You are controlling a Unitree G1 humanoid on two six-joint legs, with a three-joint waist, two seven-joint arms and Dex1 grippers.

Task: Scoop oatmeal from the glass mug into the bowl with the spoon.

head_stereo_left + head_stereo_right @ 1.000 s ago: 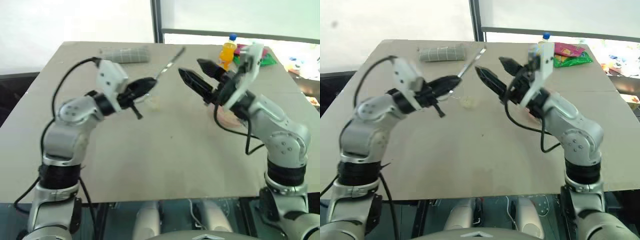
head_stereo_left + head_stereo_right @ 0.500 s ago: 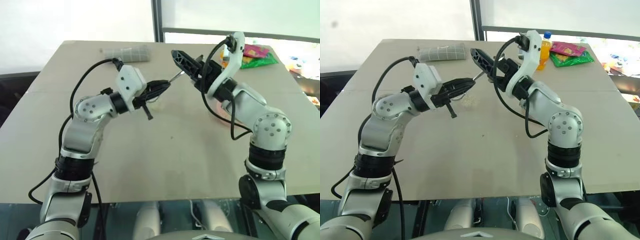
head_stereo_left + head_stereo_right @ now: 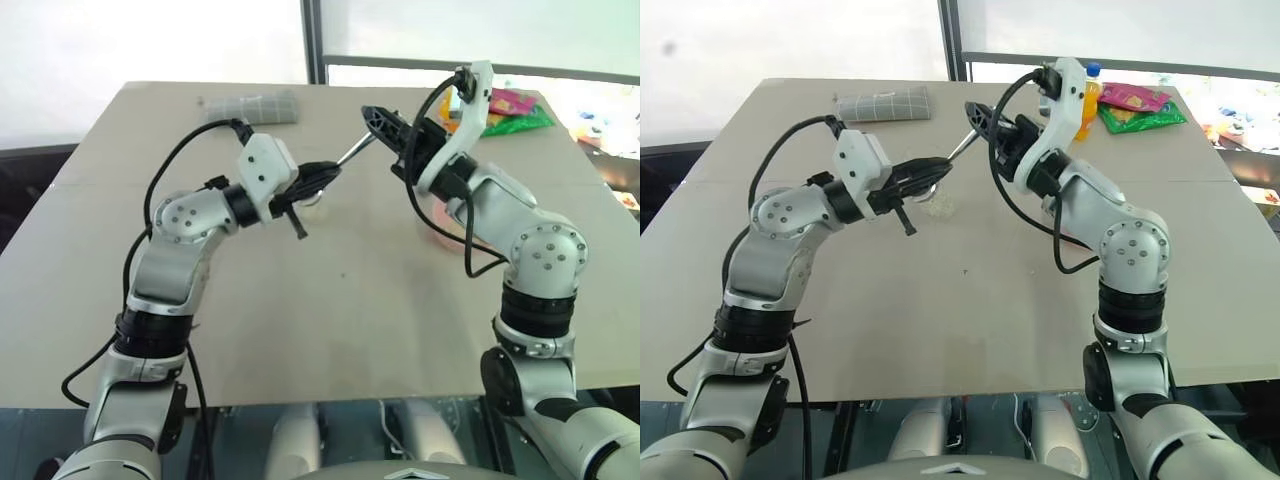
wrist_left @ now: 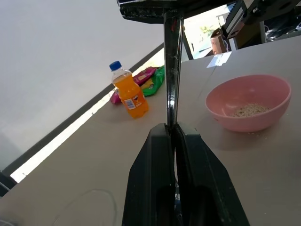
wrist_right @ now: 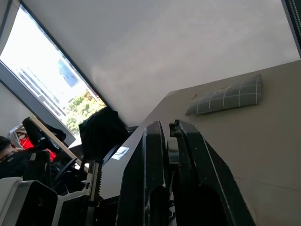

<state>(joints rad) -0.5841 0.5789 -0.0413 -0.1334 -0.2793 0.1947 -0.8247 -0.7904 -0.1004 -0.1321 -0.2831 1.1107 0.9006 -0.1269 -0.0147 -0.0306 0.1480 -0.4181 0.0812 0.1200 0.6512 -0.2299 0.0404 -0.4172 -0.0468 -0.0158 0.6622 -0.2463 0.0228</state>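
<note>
overhead, slim shiny metal spoon (image 4: 172, 61)

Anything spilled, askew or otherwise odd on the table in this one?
Yes: a few oatmeal flakes lie loose on the table just outside the pink bowl. Also, both the left gripper and the right gripper are closed on the same spoon, held in mid-air between them.

Silver spoon (image 3: 352, 152) between both hands

The spoon (image 4: 172, 70) is polished, mirror-bright metal. The bowl (image 4: 270, 92) looks like smooth, slightly glossy pink plastic or ceramic, and the table (image 3: 350, 320) is matt beige. The bottle (image 4: 128, 91) is clear glossy plastic.
</note>
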